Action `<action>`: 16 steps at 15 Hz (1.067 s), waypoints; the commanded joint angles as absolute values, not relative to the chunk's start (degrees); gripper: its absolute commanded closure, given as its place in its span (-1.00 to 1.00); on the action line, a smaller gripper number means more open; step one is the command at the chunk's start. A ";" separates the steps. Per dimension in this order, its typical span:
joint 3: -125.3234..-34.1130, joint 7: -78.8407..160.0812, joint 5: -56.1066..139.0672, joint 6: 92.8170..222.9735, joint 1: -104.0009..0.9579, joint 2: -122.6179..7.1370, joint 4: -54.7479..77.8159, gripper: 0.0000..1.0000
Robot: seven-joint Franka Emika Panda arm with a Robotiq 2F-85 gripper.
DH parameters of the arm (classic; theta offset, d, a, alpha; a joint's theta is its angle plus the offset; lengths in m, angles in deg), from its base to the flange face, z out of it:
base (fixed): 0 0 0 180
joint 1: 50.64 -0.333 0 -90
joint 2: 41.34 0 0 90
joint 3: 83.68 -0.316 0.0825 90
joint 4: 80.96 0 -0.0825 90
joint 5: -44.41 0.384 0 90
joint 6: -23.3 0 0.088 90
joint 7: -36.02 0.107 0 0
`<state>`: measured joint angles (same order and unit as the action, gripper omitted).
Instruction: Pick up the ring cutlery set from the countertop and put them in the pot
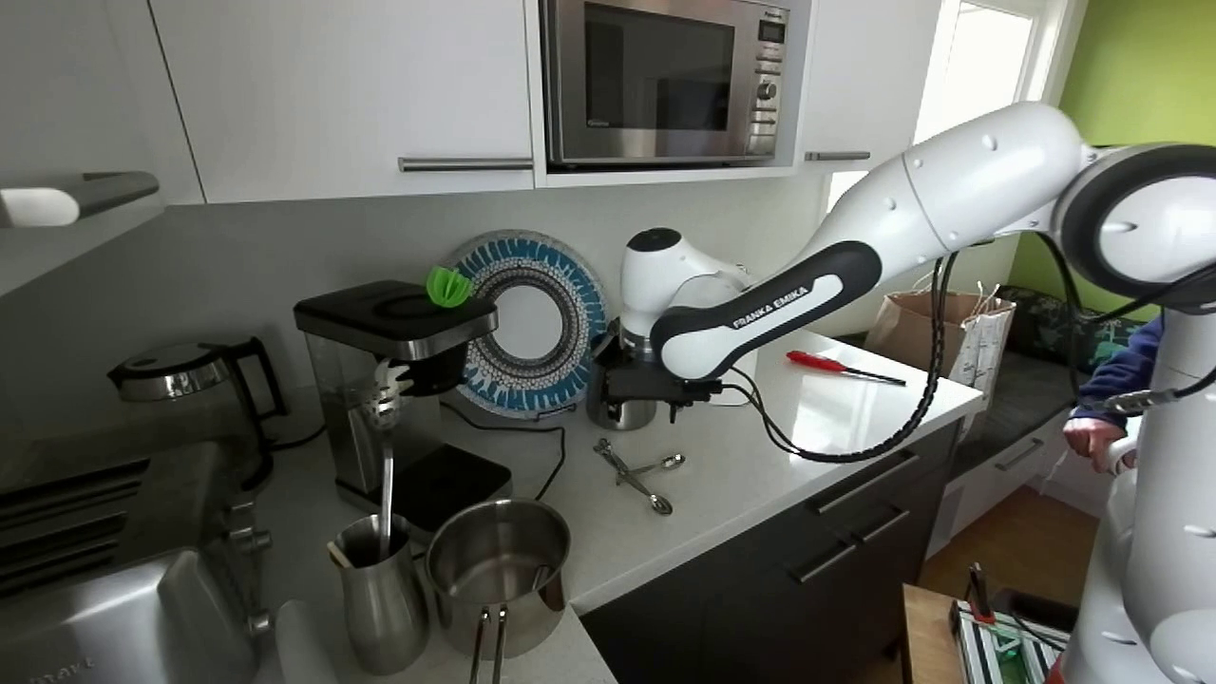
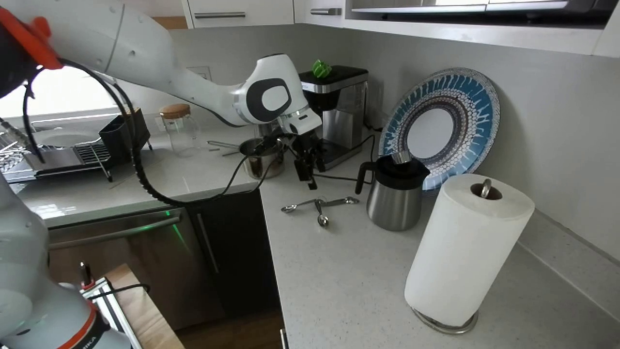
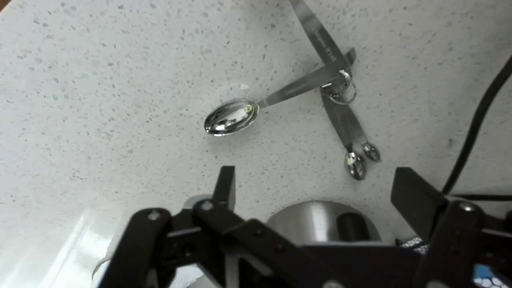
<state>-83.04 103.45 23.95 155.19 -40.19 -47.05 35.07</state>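
Observation:
The ring cutlery set is a bunch of silvery spoons fanned out on the pale countertop. It also shows in an exterior view and in the wrist view, where the ring and several handles are visible and one spoon is cut by the top edge. The steel pot stands at the near corner beside the spoons, and is partly covered by the arm in an exterior view. My gripper is open and empty, above the counter, with the spoons ahead of its fingertips and not touching.
A steel carafe stands close to the spoons, below my gripper in the wrist view. A blue plate leans behind it. A paper towel roll, coffee maker, narrow jug, red-handled tool and black cable are around.

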 commanded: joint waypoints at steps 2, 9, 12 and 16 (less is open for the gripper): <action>-81.00 97.19 31.24 143.92 -43.94 -57.09 23.86 -1.00; -79.10 88.24 41.04 134.52 -43.93 -62.29 17.24 -0.99; -78.09 83.67 44.77 133.10 -43.14 -63.97 15.96 -0.99; -77.23 80.00 49.31 132.92 -43.08 -64.28 14.60 -1.00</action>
